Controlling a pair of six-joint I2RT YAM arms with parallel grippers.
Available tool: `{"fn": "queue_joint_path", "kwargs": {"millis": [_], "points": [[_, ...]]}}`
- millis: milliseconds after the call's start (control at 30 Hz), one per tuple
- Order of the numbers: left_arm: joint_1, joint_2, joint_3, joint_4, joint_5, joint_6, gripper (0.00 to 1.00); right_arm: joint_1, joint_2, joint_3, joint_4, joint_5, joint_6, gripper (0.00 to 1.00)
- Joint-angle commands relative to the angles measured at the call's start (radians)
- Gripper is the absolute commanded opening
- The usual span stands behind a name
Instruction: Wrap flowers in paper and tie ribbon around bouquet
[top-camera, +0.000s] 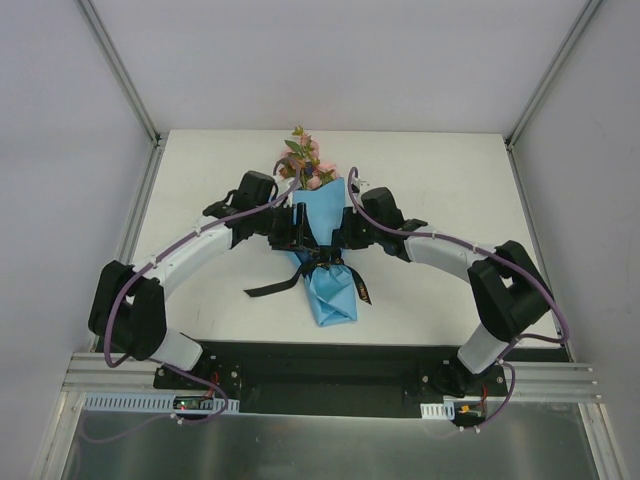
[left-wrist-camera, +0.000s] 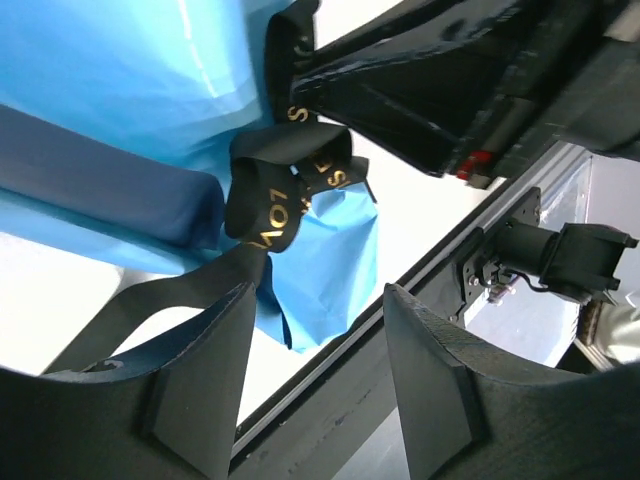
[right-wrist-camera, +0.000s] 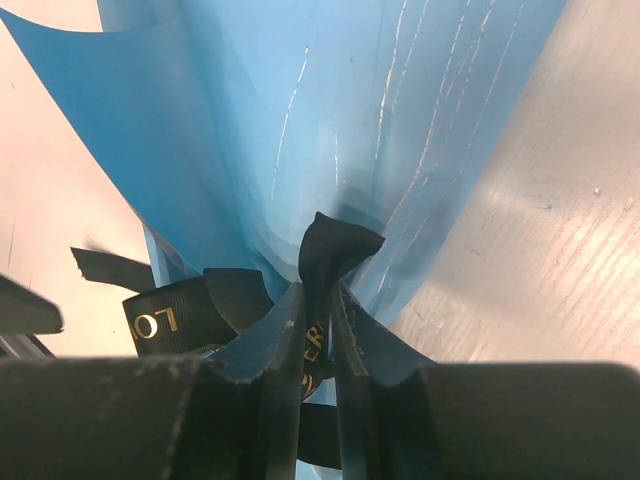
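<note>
Left gripper is hanging with its fingers apart, clamping nothing. A loose tail of the ribbon is trailing past one finger, not between them. In the middle of the table the bouquet is lying with the flowers poking out the far end, so the wrapping is looking done. The ribbon is already going round the narrow waist in what looks like a knot. Probably only snugging it up is left. Right gripper is pinching a fold of ribbon right at the paper. Both grippers are crowding the knot. Bare table is lying open on either side for pulling outward, but the cone's tip is sitting near the front edge.
</note>
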Motion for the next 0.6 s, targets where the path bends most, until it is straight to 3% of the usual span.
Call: {"fn": "queue_joint_path", "kwargs": {"millis": [0, 167, 400, 500, 567], "points": [[-0.006, 0.046, -0.011, -0.014, -0.077, -0.063, 0.55, -0.002, -0.055, 0.001, 0.039, 0.008, 0.0, 0.19], [-0.018, 0.106, 0.026, -0.014, -0.161, -0.144, 0.59, -0.002, -0.063, 0.001, 0.041, 0.006, 0.001, 0.19], [-0.046, 0.178, 0.069, -0.003, -0.152, -0.175, 0.59, -0.001, -0.06, 0.004, 0.041, 0.0, 0.004, 0.19], [-0.059, 0.187, 0.084, 0.002, -0.154, -0.175, 0.56, 0.001, -0.062, 0.001, 0.041, -0.002, 0.003, 0.19], [-0.063, 0.187, 0.086, 0.011, -0.144, -0.177, 0.49, -0.001, -0.065, -0.001, 0.041, 0.0, 0.004, 0.19]]}}
